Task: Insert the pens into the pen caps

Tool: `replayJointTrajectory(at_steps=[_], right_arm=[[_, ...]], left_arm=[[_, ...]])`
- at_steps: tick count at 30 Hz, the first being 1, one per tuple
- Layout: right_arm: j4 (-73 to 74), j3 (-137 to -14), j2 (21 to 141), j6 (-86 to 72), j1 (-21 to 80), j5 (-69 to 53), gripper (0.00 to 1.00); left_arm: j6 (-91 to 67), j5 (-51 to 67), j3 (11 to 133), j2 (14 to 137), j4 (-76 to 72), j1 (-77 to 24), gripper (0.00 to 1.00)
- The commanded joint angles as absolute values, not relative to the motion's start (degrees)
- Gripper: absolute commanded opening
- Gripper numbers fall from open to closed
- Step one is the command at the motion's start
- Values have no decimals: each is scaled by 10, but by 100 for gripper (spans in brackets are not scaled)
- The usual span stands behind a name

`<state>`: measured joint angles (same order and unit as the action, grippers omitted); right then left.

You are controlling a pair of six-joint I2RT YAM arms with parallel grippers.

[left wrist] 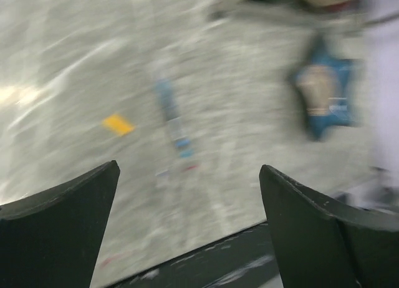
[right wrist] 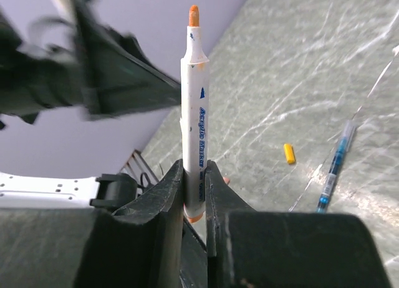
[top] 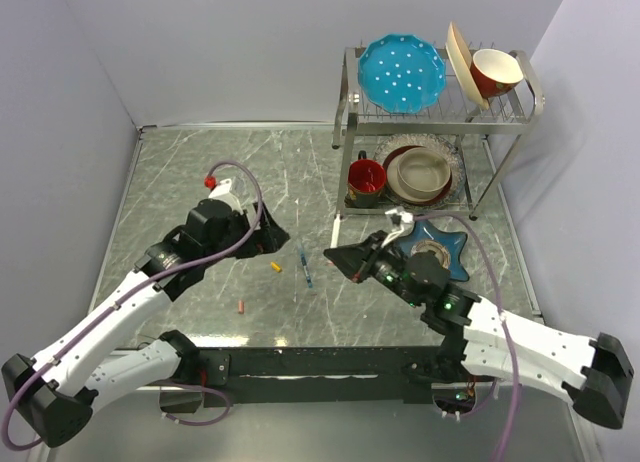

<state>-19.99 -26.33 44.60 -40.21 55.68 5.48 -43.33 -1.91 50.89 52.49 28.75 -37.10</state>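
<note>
- The white marker (right wrist: 194, 82), its barrel printed with blue lettering and its orange tip bare and uncapped, stood clamped between the two fingers of the right tool (right wrist: 194, 176), gripped low on the barrel with the tip pointing away from the wrist.
- That right tool was clenched on the marker and held above the bench (top: 200, 182), just right of the middle.
- The blue-teal pen (top: 304, 265) lay flat on the bench between the two tools, touched by neither.
- The yellow cap (top: 275, 267) lay just left of that pen, apart from it and loose on the stone-patterned surface.
- The salmon-pink cap (top: 241, 307) lay nearer the arm bases, left of the yellow one and apart from it.
- The left tool (left wrist: 187, 176) was released, its dark fingers spread wide with nothing between them; its wrist view was blurred, with the yellow cap and the blue-teal pen on the bench beyond the fingers.
- In the right wrist view the left tool appeared as a dark, blurred shape beside the marker's tip; whether they touched could not be told.
- A blue star-shaped dish (top: 462, 244) sat on the bench beside the right arm.
- Behind it stood a dish rack (top: 343, 107) with a blue plate (top: 402, 72) on top and a red mug (top: 366, 179) below.
</note>
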Motion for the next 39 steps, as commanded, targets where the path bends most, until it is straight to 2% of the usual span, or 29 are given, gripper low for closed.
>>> replayJointTrajectory(at_steps=[1, 5, 8, 10, 12, 21, 39], right_arm=[[-174, -260, 380, -377, 556, 97, 0], [-151, -253, 338, -364, 556, 108, 0], [-137, -247, 308, -355, 556, 117, 0], [-121, -246, 287, -350, 556, 124, 0], [-110, -243, 273, -343, 555, 129, 0], [-101, -229, 223, -331, 556, 131, 0], [-70, -236, 176, -307, 556, 130, 0]], left_arm=[[-453, -131, 519, 552, 472, -366, 99], [-514, -123, 501, 590, 519, -365, 91], [-515, -97, 476, 613, 530, -365, 87], [-511, -80, 459, 628, 529, -365, 79], [-498, -69, 443, 646, 523, -365, 76], [-504, -61, 438, 726, 513, -365, 58], [-498, -83, 448, 824, 487, -365, 51]])
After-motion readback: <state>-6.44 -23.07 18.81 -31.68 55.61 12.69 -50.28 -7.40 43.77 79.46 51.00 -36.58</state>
